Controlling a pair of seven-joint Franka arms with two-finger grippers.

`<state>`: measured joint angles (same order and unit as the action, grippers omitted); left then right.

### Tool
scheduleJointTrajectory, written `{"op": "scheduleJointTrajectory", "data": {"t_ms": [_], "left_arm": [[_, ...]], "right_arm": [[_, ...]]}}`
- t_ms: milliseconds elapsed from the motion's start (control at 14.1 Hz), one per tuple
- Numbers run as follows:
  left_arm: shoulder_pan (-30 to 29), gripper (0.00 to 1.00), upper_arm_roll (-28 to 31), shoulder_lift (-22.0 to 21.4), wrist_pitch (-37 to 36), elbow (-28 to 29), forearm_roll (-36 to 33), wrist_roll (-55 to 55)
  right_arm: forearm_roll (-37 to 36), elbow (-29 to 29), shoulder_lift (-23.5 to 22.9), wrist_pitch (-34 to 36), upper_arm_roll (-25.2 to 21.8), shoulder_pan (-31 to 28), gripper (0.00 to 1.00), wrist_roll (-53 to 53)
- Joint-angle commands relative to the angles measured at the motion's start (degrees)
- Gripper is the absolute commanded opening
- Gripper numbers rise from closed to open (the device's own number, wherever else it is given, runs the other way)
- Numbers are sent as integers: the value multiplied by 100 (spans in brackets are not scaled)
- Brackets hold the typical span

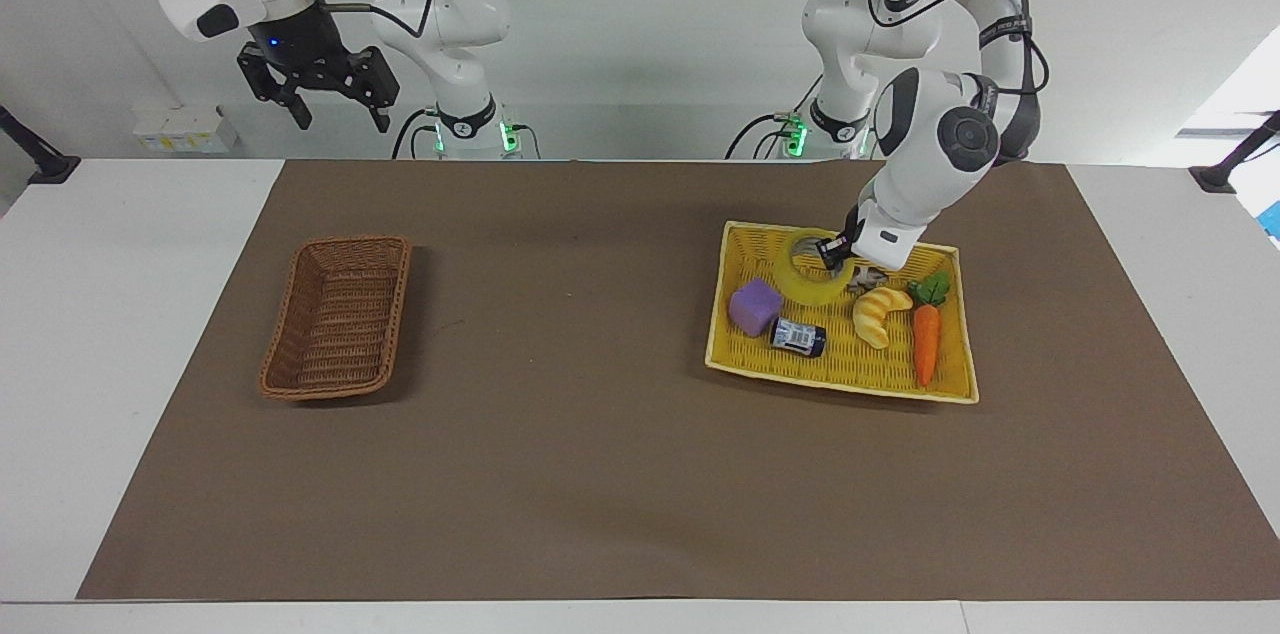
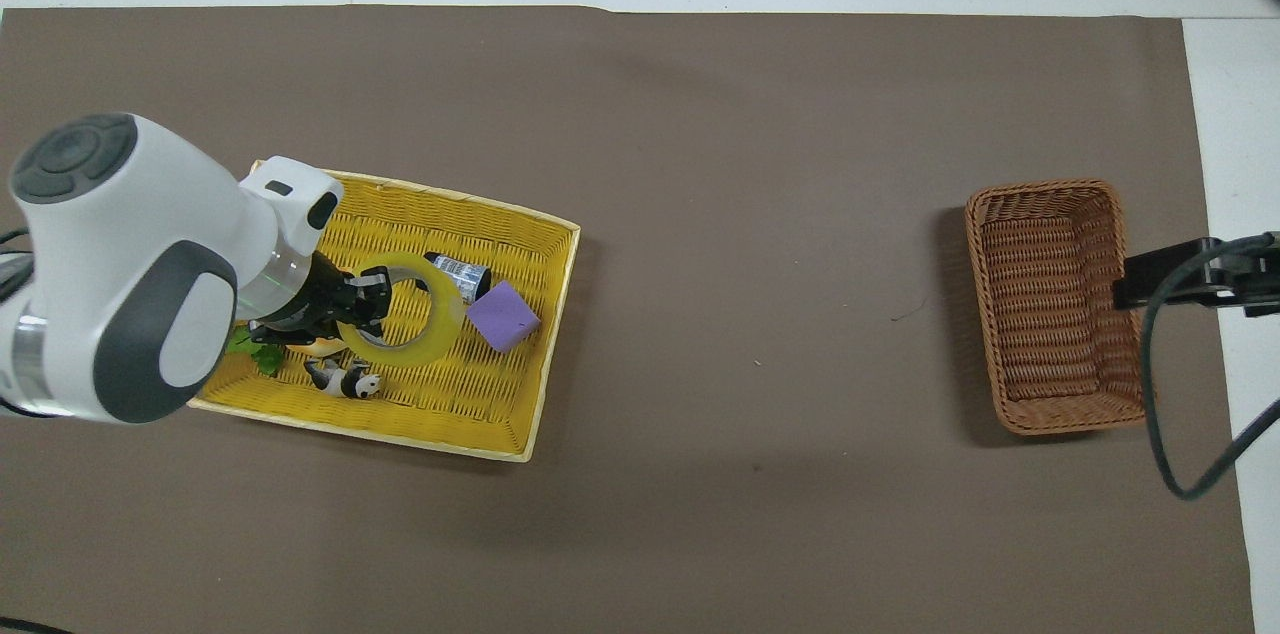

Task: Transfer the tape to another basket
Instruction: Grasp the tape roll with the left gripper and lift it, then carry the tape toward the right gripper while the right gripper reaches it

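We've got the left gripper [image 1: 833, 252] clamped on the tape's [image 1: 815, 270] wall, lifting it over the yellow tray [image 1: 960, 384]; our right gripper [image 1: 322, 94] waits open-jawed above the basket [image 1: 338, 316].

A lab: robot arms [image 1: 930, 144] bolted at a table [image 1: 130, 314].

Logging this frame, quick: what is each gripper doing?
Left gripper: shut on the tape, over the yellow tray.
Right gripper: open, empty, waiting.
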<state>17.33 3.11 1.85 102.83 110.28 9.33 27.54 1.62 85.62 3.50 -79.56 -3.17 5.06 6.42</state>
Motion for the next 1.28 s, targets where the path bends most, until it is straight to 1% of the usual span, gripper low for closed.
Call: {"op": "scheduleJointTrajectory", "data": {"t_ms": [0, 71, 142, 213, 284, 355, 427, 569, 782, 853, 995, 1137, 1209], "left_arm": [[-107, 0, -56, -368, -386, -349, 69, -239], [-81, 0, -100, -430, -430, -358, 69, -257], [-37, 0, -161, -439, -569, -410, 173, -284], [-28, 0, -266, -422, -623, -593, 540, -214], [-36, 0, -424, -422, -615, -691, 935, -161], [-28, 0, -591, -431, -562, -692, 1122, -91], [-28, 0, -801, -439, -518, -692, 1167, 92], [-28, 0, -1267, -439, -99, -674, 1473, 575], [-19, 0, -1812, -361, 578, -639, 2079, 1208], [-1, 0, -1936, -334, 885, -639, 2142, 1297], [261, 0, -2025, -299, 1142, -639, 2178, 1298], [446, 0, -2034, -176, 1676, -613, 2476, 1307], [534, 0, -2034, -150, 1819, -630, 2486, 1307]], "right_arm": [[853, 453, 176, -645, -8, -93, 100, -114], [979, 569, 194, -1005, -8, -23, 100, -193], [1015, 587, 169, -1200, 35, 30, 100, -211], [1137, 648, 151, -1246, 36, 178, 100, -150], [1626, 718, 116, -1437, 36, 215, 100, -71], [2048, 806, 89, -1796, 27, 224, 100, 121], [2148, 851, 63, -2009, 36, 285, 100, 358], [2263, 982, 36, -2037, 36, 565, 100, 465], [2912, 1368, 54, -2335, 36, 619, 100, 247], [3166, 1474, 54, -2362, 45, 628, 100, 107], [3344, 1746, 133, -2380, 45, 716, 100, -96], [3764, 1975, 229, -2362, 36, 664, 100, -412], [3853, 2150, 334, -2380, 36, 663, 100, -500]]}}
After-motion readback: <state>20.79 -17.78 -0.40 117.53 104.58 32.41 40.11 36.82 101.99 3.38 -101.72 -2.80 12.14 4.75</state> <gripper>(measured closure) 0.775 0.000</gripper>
